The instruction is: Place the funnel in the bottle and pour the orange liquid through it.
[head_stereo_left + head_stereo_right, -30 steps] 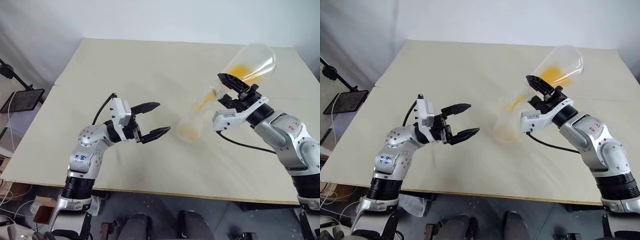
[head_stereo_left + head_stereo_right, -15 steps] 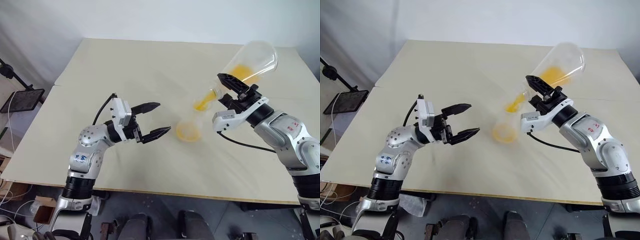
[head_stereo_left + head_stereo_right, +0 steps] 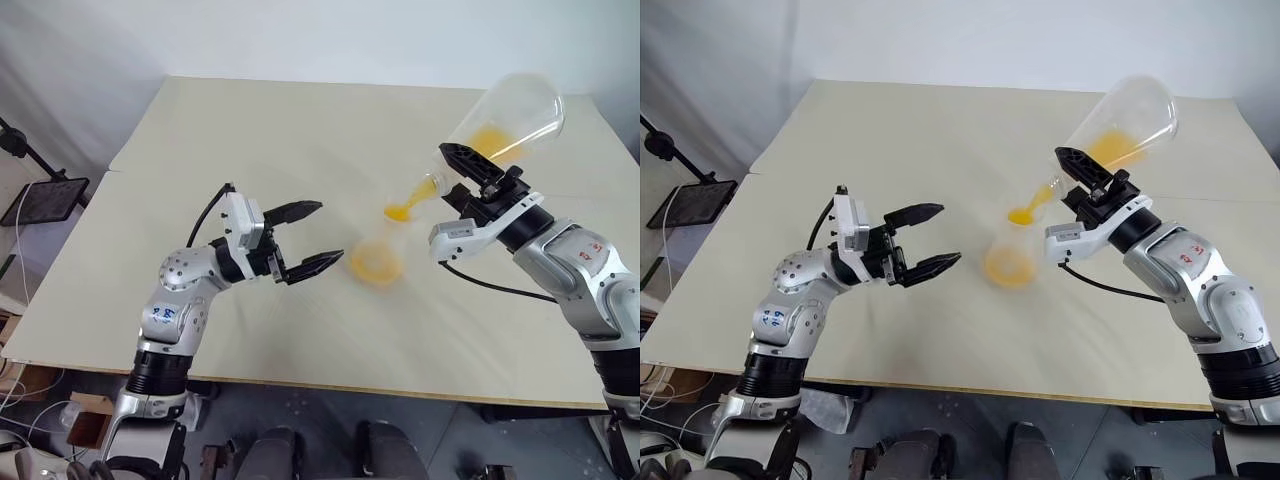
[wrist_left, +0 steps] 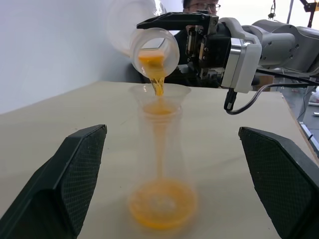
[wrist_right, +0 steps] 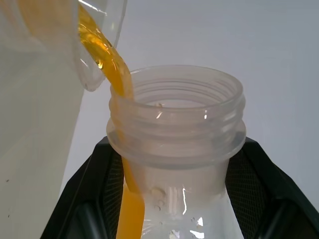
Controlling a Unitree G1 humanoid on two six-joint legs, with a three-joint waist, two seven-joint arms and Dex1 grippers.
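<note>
Two flasks meet just ahead of the right gripper (image 3: 470,172), whose fingers pinch the neck of the larger flask (image 3: 505,125), tipped mouth-down. Orange liquid (image 4: 158,84) streams from it into the funnel (image 4: 160,94) seated in the bottle (image 4: 162,169). Beside the bottle, the left gripper (image 3: 305,238) hangs with fingers spread, touching nothing.

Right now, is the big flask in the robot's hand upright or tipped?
Tipped: the large flask slants neck-down, orange liquid streaming into the funnel.
</note>
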